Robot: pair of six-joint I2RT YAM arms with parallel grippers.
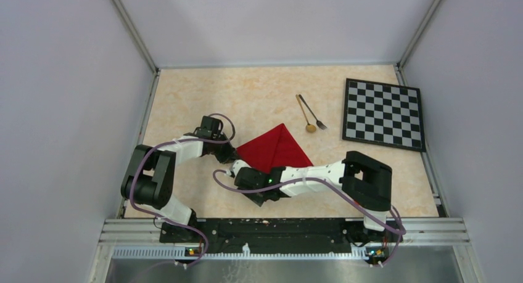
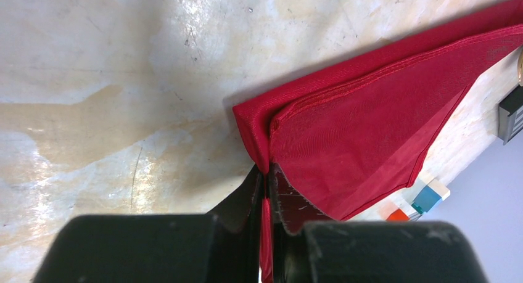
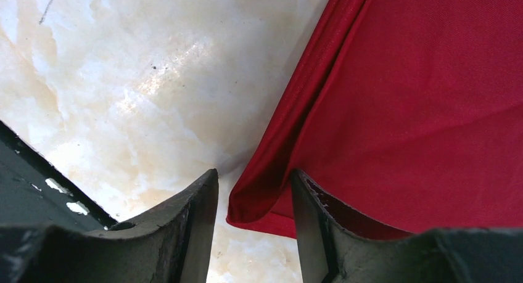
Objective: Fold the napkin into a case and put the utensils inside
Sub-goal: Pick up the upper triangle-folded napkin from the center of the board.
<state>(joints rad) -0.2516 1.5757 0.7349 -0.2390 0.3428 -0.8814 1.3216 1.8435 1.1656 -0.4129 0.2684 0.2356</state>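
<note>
My left gripper (image 2: 266, 175) pinches a corner of the deep-red napkin (image 2: 370, 129), folded into a layered triangle; my right gripper (image 3: 254, 179) gapes around its edge.

Black-and-white arms (image 1: 185, 148), purple cables (image 1: 220, 118)

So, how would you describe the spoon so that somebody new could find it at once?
Find the checkered board at the far right. Just left of it lie the spoon and a fork, both thin. The spoon is the gold one with a small round bowl; the fork is dark.
</note>
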